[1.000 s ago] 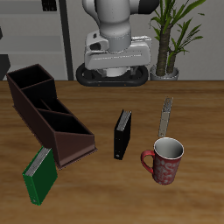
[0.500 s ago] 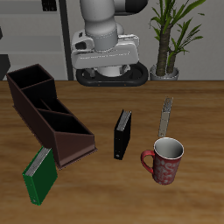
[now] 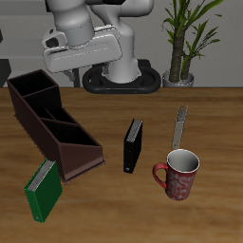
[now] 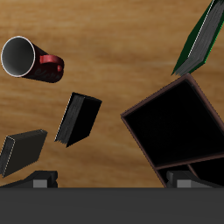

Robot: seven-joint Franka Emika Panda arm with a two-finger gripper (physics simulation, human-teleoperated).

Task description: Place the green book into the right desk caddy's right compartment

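Item: thin bright green book (image 3: pixel 43 190), upright on wooden tabletop (image 3: pixel 104 204), just off long dark brown caddy's (image 3: pixel 52 123) sloped end, toward 7 o'clock. My gripper (image 3: pixel 81 59): high above, spread indeterminable. Risk: knocking the black book (image 3: pixel 134 144) or toppling the target on approach.

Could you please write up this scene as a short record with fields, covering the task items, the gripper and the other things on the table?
green book: standing on the table near its front edge, beside the caddy's sloped low end; not gripped
right desk caddy: dark brown, on the table
right compartment: at the caddy's far end; no book in it
gripper: raised above the table, far from the book; fingers not clearly seen
black book: upright, mid-table
mug: red, upright
grey flat object: behind the mug
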